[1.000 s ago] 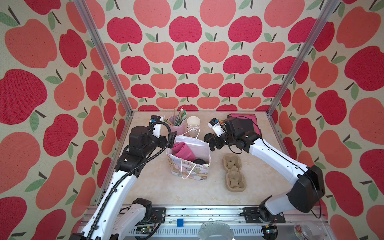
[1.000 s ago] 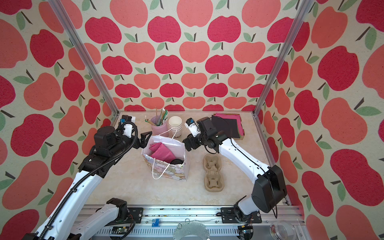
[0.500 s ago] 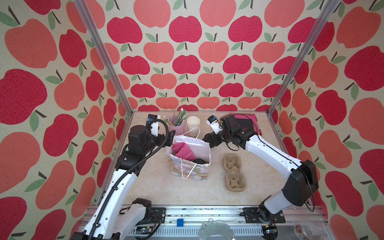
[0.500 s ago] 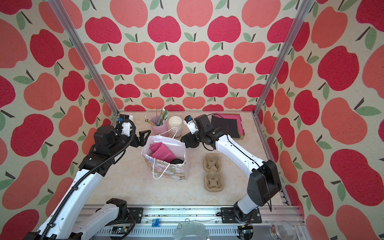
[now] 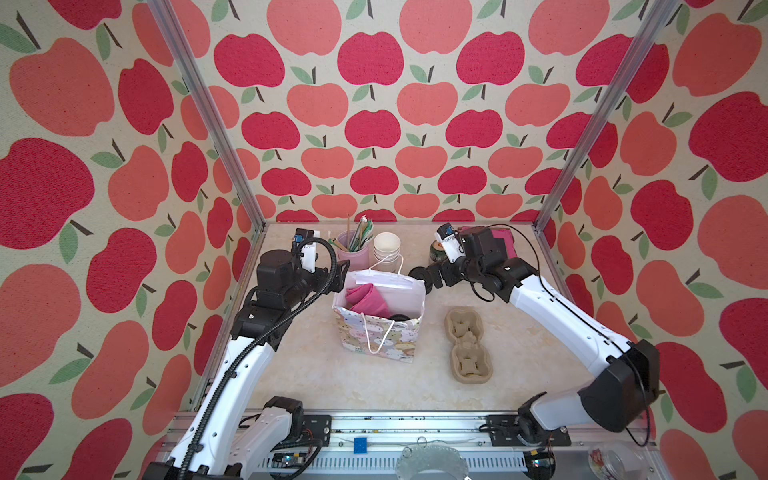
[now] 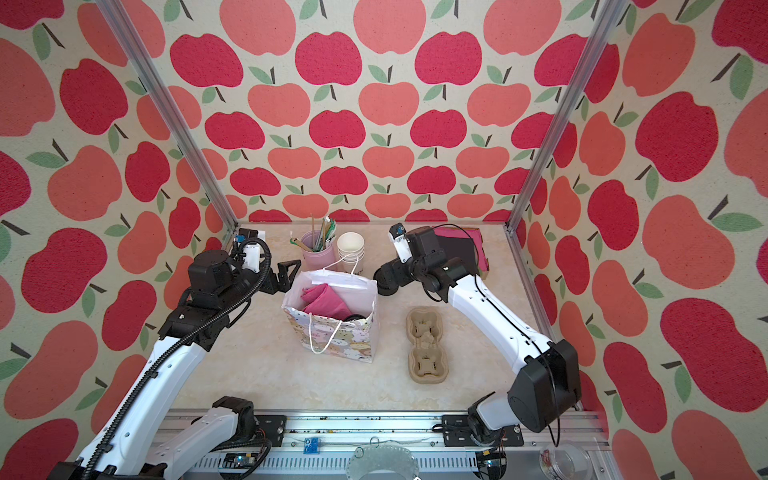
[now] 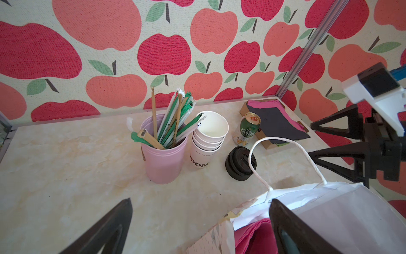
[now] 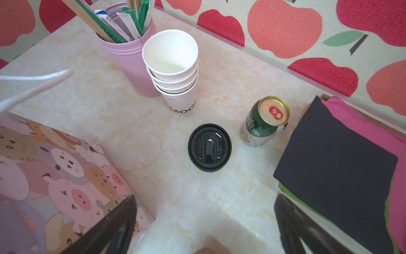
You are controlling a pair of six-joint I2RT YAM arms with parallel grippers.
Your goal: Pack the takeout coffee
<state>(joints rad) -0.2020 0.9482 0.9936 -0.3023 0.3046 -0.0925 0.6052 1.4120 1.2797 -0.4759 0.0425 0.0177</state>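
The takeout coffee stands inside the animal-print paper bag (image 5: pixel 378 336). Only part of its black lid (image 5: pixel 399 318) (image 6: pixel 355 318) shows there, beside a pink cloth (image 5: pixel 368 299); the cup body is hidden. My left gripper (image 5: pixel 340 274) (image 7: pixel 197 231) hovers open at the bag's back left corner, one finger over the bag mouth and one over the table. At the bag's back right corner my right gripper (image 5: pixel 428 279) (image 8: pixel 205 228) hangs open and empty above the table. It also shows open in the left wrist view (image 7: pixel 329 140).
Behind the bag stand a pink tumbler of straws (image 5: pixel 355 251), a stack of lidless white cups (image 5: pixel 386 247), a green-and-gold can (image 8: pixel 265 123) and loose black lids (image 8: pixel 209 147). Black and pink napkins (image 8: pixel 336 154) lie at the back right. A cardboard cup carrier (image 5: pixel 467 349) lies right of the bag.
Both arms have shifted only slightly near the bag's top; the right wrist has swung a little toward the back. Both grippers stay open, and nothing was taken or let go.
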